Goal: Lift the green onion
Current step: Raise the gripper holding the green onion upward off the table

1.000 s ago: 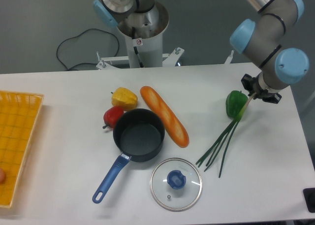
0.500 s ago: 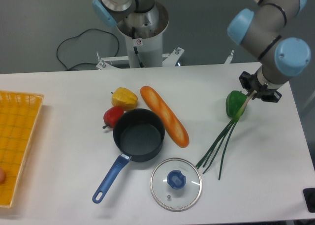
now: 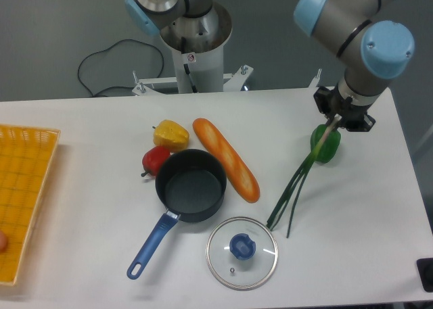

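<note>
The green onion is a bundle of thin dark green stalks with a pale stem end. My gripper is shut on that pale end at the right of the table, just above the green bell pepper. The stalks hang down and to the left from the gripper, drawn close together, with their tips near the pot lid's right side. The fingers are mostly hidden under the wrist.
A bread loaf lies in the middle. A dark pot with a blue handle sits left of it, with a yellow pepper and a red pepper behind. A glass lid lies in front. A yellow basket stands at the left edge.
My gripper has moved up and to the left with the onion's pale end. The stalks have risen, swung left and drawn closer together.
</note>
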